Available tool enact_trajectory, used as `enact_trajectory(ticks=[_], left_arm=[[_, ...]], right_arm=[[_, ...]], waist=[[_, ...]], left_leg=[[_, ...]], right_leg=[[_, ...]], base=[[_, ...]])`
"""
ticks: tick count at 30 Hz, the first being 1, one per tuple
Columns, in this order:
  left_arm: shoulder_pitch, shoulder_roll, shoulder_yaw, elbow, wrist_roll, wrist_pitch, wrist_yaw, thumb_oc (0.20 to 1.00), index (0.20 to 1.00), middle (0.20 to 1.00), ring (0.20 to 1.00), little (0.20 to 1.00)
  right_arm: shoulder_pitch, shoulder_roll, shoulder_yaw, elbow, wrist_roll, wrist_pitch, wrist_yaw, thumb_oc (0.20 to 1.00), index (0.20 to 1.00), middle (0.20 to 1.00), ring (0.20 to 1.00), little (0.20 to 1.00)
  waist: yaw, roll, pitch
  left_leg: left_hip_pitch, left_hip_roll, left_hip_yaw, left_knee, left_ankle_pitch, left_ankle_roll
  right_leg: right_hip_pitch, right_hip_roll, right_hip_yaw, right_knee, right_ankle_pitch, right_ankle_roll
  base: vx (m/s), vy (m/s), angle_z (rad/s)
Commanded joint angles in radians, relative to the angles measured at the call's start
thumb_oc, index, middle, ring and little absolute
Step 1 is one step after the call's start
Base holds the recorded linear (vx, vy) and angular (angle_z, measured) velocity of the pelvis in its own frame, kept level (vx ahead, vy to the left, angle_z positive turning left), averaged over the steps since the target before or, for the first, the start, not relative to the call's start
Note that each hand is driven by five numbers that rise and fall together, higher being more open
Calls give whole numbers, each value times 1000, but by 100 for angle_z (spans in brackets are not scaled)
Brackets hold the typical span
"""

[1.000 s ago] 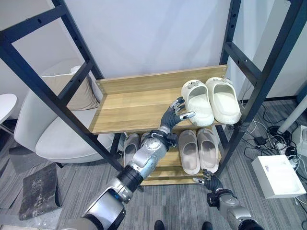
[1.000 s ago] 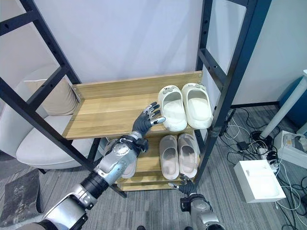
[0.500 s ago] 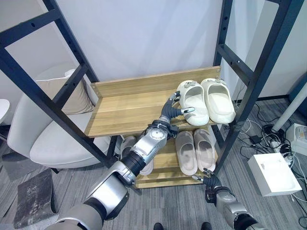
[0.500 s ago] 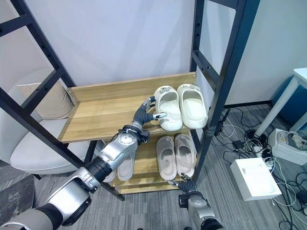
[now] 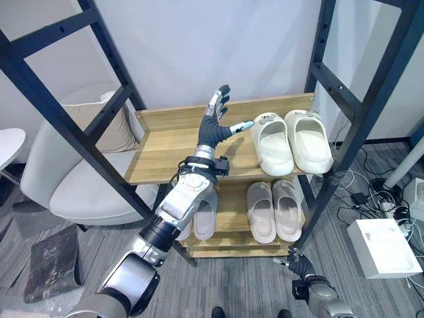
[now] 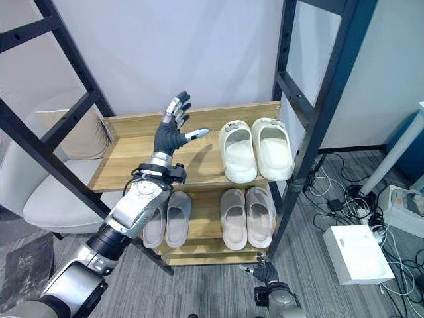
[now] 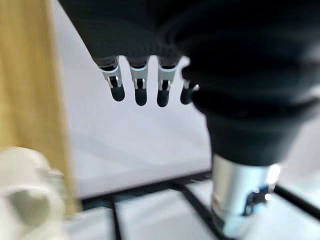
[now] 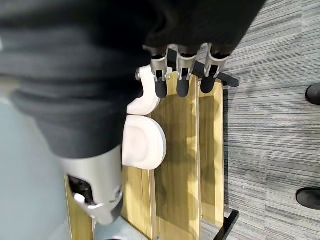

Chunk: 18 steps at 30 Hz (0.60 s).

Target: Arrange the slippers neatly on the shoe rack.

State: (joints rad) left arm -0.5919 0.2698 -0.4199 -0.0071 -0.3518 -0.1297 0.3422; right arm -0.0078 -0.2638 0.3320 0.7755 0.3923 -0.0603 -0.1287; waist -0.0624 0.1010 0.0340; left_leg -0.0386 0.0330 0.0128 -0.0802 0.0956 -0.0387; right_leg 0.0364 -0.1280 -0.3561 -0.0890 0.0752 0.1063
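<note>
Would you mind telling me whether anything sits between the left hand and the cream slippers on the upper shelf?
Nothing visible does. The left hand is raised open above the upper shelf, and only bare wood separates it from the cream slippers.

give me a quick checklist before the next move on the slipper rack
1. Left hand free: ok, fingers spread, raised above the upper shelf, holding nothing.
2. Cream slippers paired: ok, side by side at the shelf's right end.
3. Beige slippers on the lower shelf: ok, side by side.
4. Grey slippers on the lower shelf: ok, side by side, partly behind the left arm.
5. Right hand clear of the rack: ok, low in front, fingers relaxed.
</note>
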Motion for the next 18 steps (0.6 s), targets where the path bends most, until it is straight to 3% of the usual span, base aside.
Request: enact_trajectory(ticks=[1, 4, 5, 7, 10, 16, 18], left_arm=[[-69, 36, 13, -149, -122, -114, -115, 1000, 1000, 1000, 1000, 1000], [-62, 42, -1, -195, -134, -109, -142, 1000, 1000, 1000, 1000, 1000], [-33, 51, -57, -314, -206, -98, -239, 1000, 1000, 1000, 1000, 1000], [-31, 52, -57, -315, -207, -97, -239, 1000, 1000, 1000, 1000, 1000], [9, 80, -153, -398, -250, -67, -369, 1000, 1000, 1000, 1000, 1000], [161, 137, -277, -292, -165, -15, -467, 1000, 1000, 1000, 1000, 1000], [249, 151, -340, -155, -28, -2, -491, 1000, 1000, 1000, 1000, 1000]], right_arm=[[-26, 37, -42, -34, -20, -54, 20, 1000, 1000, 1000, 1000, 1000], [-20, 37, -40, -30, -23, -54, 25, 1000, 1000, 1000, 1000, 1000], [-12, 38, -40, -16, -27, -55, 37, 1000, 1000, 1000, 1000, 1000], [-11, 39, -40, -16, -27, -55, 38, 1000, 1000, 1000, 1000, 1000], [-24, 53, -32, 12, -41, -55, 51, 1000, 1000, 1000, 1000, 1000], [-18, 67, -14, 3, -51, -62, 64, 1000, 1000, 1000, 1000, 1000], [-30, 68, 1, -15, -52, -70, 64, 1000, 1000, 1000, 1000, 1000]], waist=[[25, -58, 28], [26, -59, 27], [32, -61, 26], [32, -61, 26], [37, -60, 29], [46, -59, 41], [46, -59, 49]], left_leg=[[40, -45, -10, -7, -63, -17], [41, -45, -11, -7, -64, -17], [42, -46, -16, -7, -65, -16], [42, -46, -16, -7, -65, -16], [43, -47, -19, -7, -65, -15], [47, -44, -24, -7, -64, -12], [48, -42, -22, -7, -64, -9]], right_leg=[[39, 7, -29, 2, -75, 35], [40, 7, -29, 2, -75, 35], [44, 9, -31, 2, -77, 33], [44, 9, -31, 2, -77, 33], [47, 10, -31, 2, -80, 32], [49, 15, -32, 2, -86, 27], [49, 17, -28, 2, -89, 25]], base=[[0, 0, 0], [-2, -1, 5], [-3, -6, 6], [-1, 2, 2], [0, 0, 0], [0, 0, 0], [0, 0, 0]])
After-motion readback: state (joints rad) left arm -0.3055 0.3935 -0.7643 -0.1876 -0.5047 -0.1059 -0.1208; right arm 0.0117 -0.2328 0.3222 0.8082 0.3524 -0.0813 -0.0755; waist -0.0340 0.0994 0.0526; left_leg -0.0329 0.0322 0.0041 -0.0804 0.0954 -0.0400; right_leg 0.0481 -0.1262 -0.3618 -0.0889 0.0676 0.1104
